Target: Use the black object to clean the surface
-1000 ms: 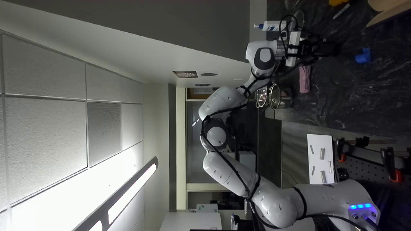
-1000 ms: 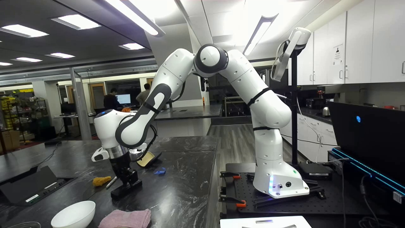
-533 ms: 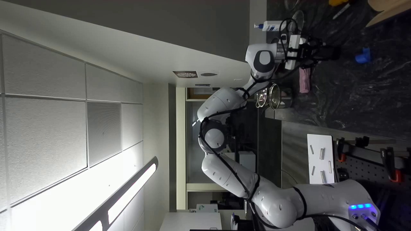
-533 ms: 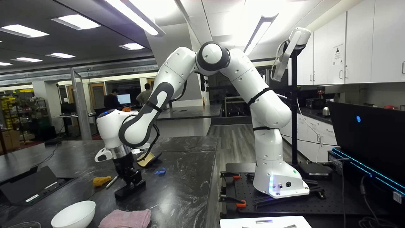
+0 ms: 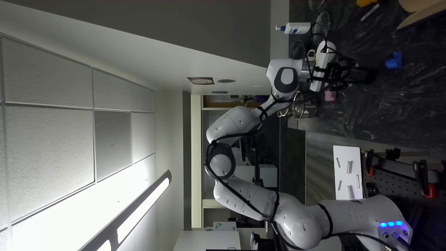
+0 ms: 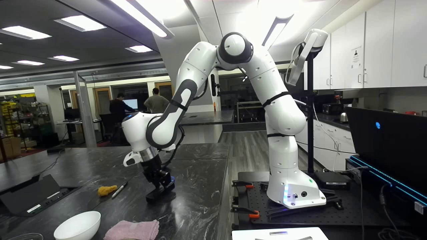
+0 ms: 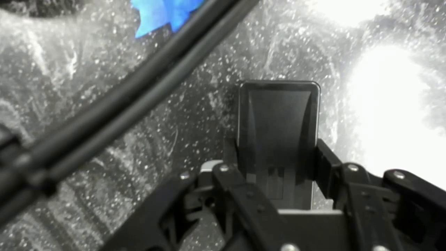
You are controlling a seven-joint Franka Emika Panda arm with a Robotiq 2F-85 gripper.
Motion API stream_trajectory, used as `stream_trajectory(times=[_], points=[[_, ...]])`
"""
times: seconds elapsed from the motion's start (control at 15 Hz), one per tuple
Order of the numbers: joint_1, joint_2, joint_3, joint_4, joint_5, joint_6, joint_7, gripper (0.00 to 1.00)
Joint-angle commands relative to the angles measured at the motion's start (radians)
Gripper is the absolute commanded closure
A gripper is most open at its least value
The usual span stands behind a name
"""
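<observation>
- One black object [image 7: 278, 111], flat and rectangular, is down at the dark, pale-veined surface [image 6: 196, 193]; whether its underside touches, I cannot tell.
- One gripper [image 7: 276, 153] grasps the black object with two fingers [image 7: 325, 164], one pressed to each long side.
- One blue piece [image 7: 153, 14], jagged in the wrist view, lies near the black object, the two apart.
- Two dark cables [image 7: 139, 94] cross the wrist view side by side.
- One yellow lump [image 6: 107, 190] and one pen [image 6: 119, 190] lie on the surface, just beside each other.
- One pink cloth [image 6: 133, 230], folded, and one white bowl [image 6: 78, 226] rest on it too, near each other.
- One dark folding panel [image 6: 30, 195] stands on the surface, well apart from the gripper.
- One white bottle [image 5: 298, 28] with a blue top and one metal pot [image 5: 310, 109] show in an exterior view, with one tan sheet-like thing [image 5: 418, 15] cut off by the border.
- One white robot arm [image 6: 285, 113] carries the gripper, its base on one perforated black plate [image 6: 297, 218], beside two clamps [image 6: 243, 210] with orange ends.
- One white board [image 5: 346, 153] bears five short bars [image 5: 350, 167].
- One black laptop [image 6: 390, 146] with a small blue light stands near the arm's base.
- Two people [image 6: 120, 106] are far behind the surface in an exterior view, near one lit monitor [image 6: 130, 104].
</observation>
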Motion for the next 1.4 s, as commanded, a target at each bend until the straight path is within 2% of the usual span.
stream_trajectory(times=[0.0, 0.4, 0.87, 1.33], points=[[-0.022, -0.128, -0.002, -0.127, 0.015, -0.012, -0.041, 0.71], [-0.011, -0.148, -0.004, -0.155, 0.012, 0.012, -0.058, 0.71], [0.039, -0.075, 0.004, -0.101, -0.003, 0.128, 0.018, 0.71], [0.080, 0.027, 0.022, -0.018, -0.012, 0.118, 0.038, 0.71]])
